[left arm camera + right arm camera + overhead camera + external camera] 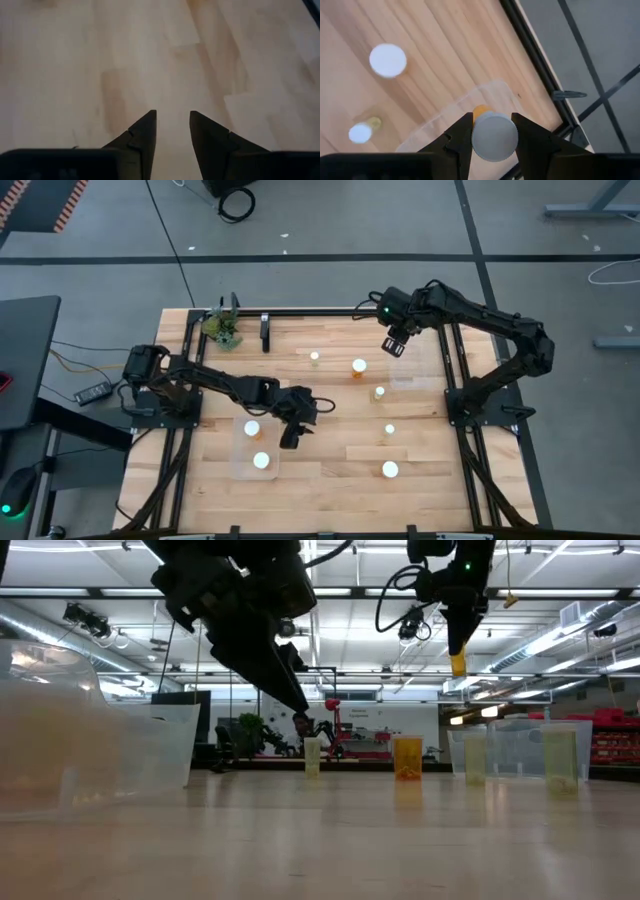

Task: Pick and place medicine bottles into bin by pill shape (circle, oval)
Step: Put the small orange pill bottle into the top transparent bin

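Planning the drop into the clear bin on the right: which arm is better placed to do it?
Right: its end effector already grips a bottle above that bin. The left end effector is empty, over bare table.

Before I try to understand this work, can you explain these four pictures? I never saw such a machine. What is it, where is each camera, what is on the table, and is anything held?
It is a robot with two dark arms at a wooden table. One camera looks down from above, one sits at table height, and one rides on each wrist. The right end effector holds a medicine bottle by its white cap, above a clear bin. The left end effector is open and empty, beside another clear bin with two bottles inside. Five more bottles stand loose on the table, for example one near the front. A small green plant stands at the back.
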